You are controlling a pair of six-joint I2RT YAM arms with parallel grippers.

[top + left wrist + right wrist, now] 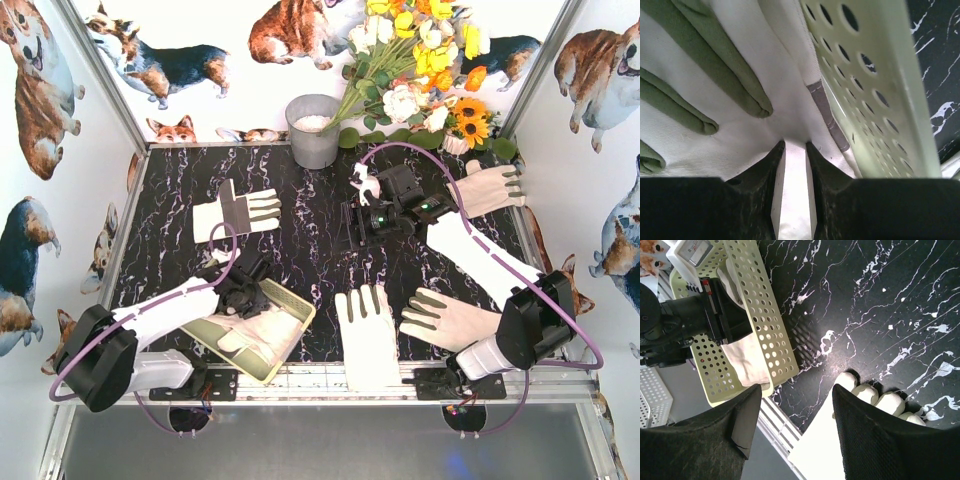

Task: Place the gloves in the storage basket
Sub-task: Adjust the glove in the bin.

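Nearest you, your left gripper [795, 146] is down inside the storage basket [290, 348]. Its jaws are pinched almost together on a fold of the cream glove [262, 330] lying in there, so that one looks delivered, just not let go yet. Right beside the basket, a cream glove [367, 335] with olive-grey strips between its fingers and a grey-fingered glove [450, 318] lie along the near edge. Mid-table, your right gripper [796, 395] hangs with its jaws wide apart, holding nothing. Further back there's a grey-patched glove [235, 212] on the left and a far glove [490, 188] over by the flowers [420, 60]. I'd say you've got at least four left to bag, so you're maybe a third done.
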